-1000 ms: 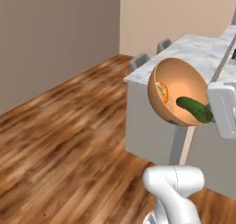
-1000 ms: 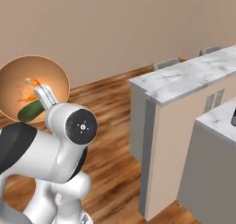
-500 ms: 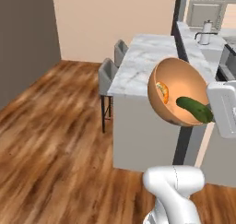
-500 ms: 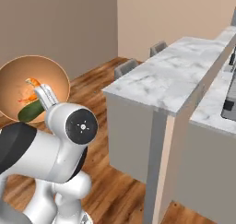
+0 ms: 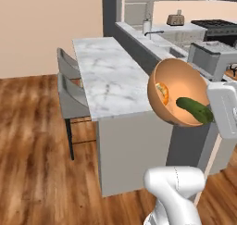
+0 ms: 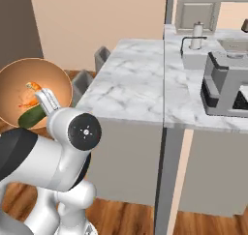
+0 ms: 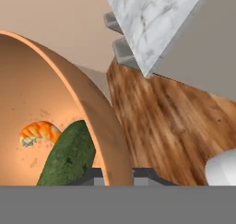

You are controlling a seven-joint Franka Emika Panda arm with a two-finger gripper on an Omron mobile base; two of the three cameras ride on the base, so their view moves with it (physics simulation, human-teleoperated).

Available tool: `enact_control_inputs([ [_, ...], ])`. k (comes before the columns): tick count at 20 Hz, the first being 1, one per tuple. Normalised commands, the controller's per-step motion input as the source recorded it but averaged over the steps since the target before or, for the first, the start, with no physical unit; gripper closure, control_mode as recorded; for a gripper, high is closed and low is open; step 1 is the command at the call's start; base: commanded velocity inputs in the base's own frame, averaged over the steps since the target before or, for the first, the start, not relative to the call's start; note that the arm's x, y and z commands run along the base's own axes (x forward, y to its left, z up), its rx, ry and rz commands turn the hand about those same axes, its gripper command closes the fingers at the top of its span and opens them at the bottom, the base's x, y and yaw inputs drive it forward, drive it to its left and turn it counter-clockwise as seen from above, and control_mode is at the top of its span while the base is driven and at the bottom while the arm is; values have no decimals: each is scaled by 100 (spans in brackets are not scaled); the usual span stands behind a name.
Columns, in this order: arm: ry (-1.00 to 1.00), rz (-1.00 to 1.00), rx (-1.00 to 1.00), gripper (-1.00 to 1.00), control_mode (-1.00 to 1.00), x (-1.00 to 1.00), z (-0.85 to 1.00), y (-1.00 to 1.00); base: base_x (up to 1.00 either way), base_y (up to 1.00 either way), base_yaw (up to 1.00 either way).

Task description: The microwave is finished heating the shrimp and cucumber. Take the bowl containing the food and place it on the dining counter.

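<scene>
My gripper (image 7: 116, 176) is shut on the rim of the orange-tan bowl (image 5: 173, 83), which it holds in the air tipped on its side. Inside lie the dark green cucumber (image 5: 195, 109) and the small orange shrimp (image 5: 162, 92). In the right base view the bowl (image 6: 26, 81) hangs at the left above my arm, with the shrimp (image 6: 30, 95) and the cucumber (image 6: 31, 117) in it. In the hand view the bowl (image 7: 55, 98) holds the shrimp (image 7: 39, 132) and cucumber (image 7: 69, 156). The dining counter (image 5: 109, 80) stands just ahead, beyond the bowl; its marble slab (image 6: 138, 81) is bare.
Grey chairs (image 5: 68, 87) stand along the dining counter's left side, also in the right base view as chairs (image 6: 99, 59). Behind it runs a kitchen worktop with a faucet (image 5: 149, 28), a toaster (image 5: 175, 19), a stove (image 5: 216, 27) and a grey appliance (image 6: 224, 86). Wood floor (image 5: 32, 164) lies to the left.
The whole picture has shifted as the base moved: the dining counter has swung from the side to straight ahead and closer. The bowl keeps its place in the gripper.
</scene>
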Motion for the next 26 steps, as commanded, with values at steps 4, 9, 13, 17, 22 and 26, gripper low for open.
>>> enact_control_inputs([
  [4, 0, 0, 0, 100, 100, 0, 0, 0, 95, 24, -58],
  [9, 0, 0, 0, 100, 100, 0, 0, 0, 72, 5, -17],
  [13, 0, 0, 0, 100, 100, 0, 0, 0, 77, 12, -14],
  [17, 6, -5, -2, 100, -100, 22, 0, 7, 64, 19, -13],
  [22, 48, -27, -3, 100, -100, 100, -2, 31, 0, 0, 0],
  [26, 63, -13, 0, 100, -100, 100, -9, 2, 0, 0, 0],
])
